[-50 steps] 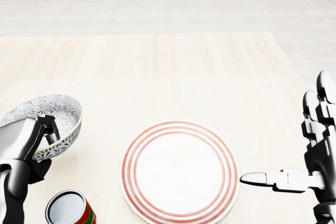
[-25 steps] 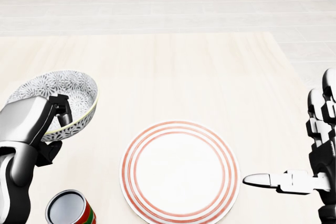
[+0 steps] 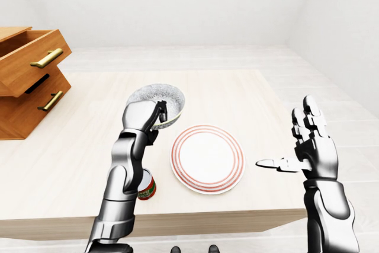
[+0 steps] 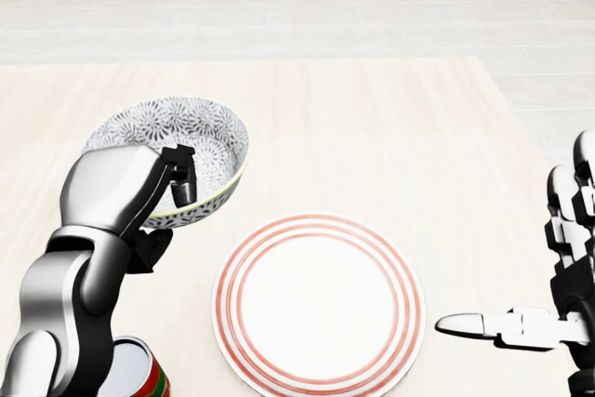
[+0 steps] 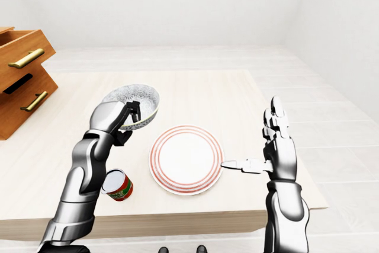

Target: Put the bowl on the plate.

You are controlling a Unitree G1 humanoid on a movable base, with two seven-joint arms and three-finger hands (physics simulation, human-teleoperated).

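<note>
My left hand [image 4: 121,194] gripped the bowl [image 4: 177,127] beside the plate [image 4: 321,299]; my right hand [image 3: 311,146] was spread open.

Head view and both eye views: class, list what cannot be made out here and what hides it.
Can: head view, bottom edge and left arm hide most of it.
Bowl: all views, the left hand hides its near wall.
Right hand: head view, cut by the right edge.
Drawers: eye views, cut by the left edge.
</note>
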